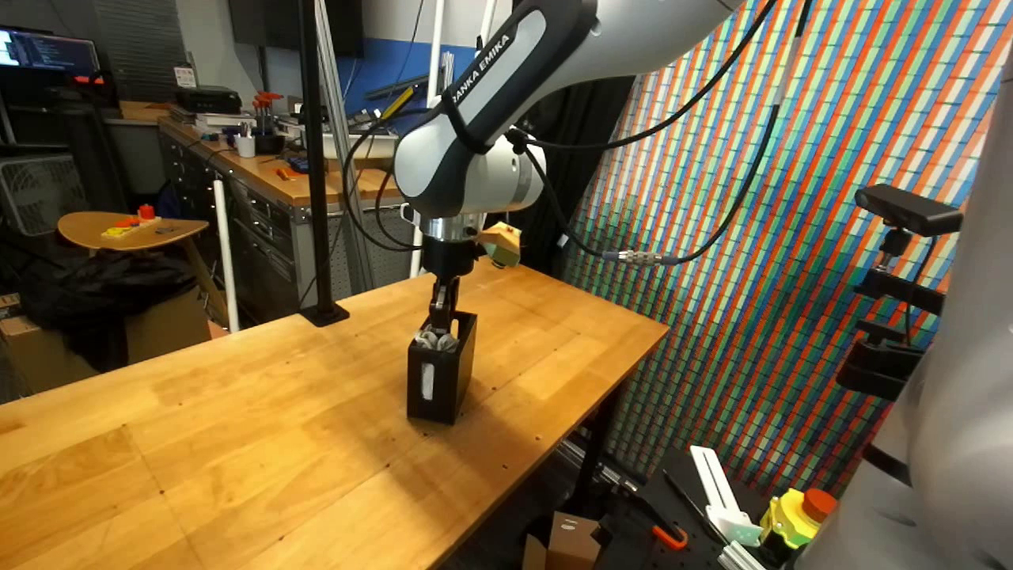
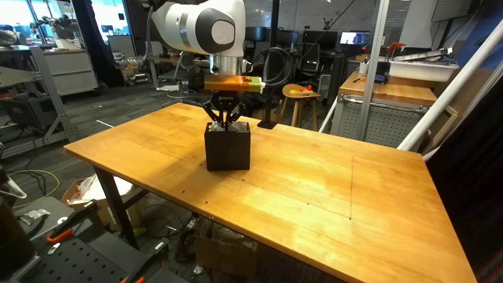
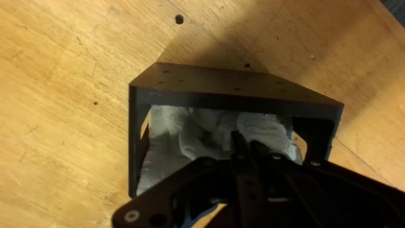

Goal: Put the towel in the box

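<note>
Inside the black box (image 2: 228, 151), stood upright on the wooden bench (image 2: 314, 184), the greyish-white towel (image 3: 193, 142) is bunched, top folds near rim level. Looks close to done; seating and release probably left. Gripper (image 3: 246, 142) is pointed straight down into the open top, tips sunk among the folds. Fingers (image 3: 240, 155) are set close together, thin gap only; whether a fold is nipped or the cloth is loose can't be told. For the finish: cloth should be pressed down until under the rim, then fingers parted only partway. They'd be parted along the box's long axis, but most of it is spanned by the knuckles, so end walls could be nudged. Exit should be slow and dead vertical; with any sideways drift the thin box could be tipped or a loop dragged out. Materials: towel looks soft and matt, rounded rolls, fine ridges on one fold; some spring-back should be expected. Box looks rigid, flat-sided, sharp-edged; small holes seen in a long wall, slots cut in the end walls, something pale, probably towel, seen through a slot in an exterior view. Bench wood looks smooth, grain visible, a few dark holes.
</note>
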`<state>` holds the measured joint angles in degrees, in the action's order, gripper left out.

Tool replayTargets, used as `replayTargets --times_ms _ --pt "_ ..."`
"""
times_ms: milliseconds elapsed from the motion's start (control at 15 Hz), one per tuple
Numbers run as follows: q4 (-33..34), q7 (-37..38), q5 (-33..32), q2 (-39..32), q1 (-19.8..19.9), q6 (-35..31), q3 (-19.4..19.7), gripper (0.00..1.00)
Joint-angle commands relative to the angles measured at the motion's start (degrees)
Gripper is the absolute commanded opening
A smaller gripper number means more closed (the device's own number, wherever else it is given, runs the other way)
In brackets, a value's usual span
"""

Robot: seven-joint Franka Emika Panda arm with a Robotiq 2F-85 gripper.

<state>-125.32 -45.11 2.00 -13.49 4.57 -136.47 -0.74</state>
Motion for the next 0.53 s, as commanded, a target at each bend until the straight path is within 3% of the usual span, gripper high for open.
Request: replayTargets --times_ms 0,467 --pt "4.2 -2.7 1.2 -4.0 1.4 1.3 -0.8 0.03" --pt "8.2 -3.1 1.0 -9.8 2.8 3.9 -1.6 0.03"
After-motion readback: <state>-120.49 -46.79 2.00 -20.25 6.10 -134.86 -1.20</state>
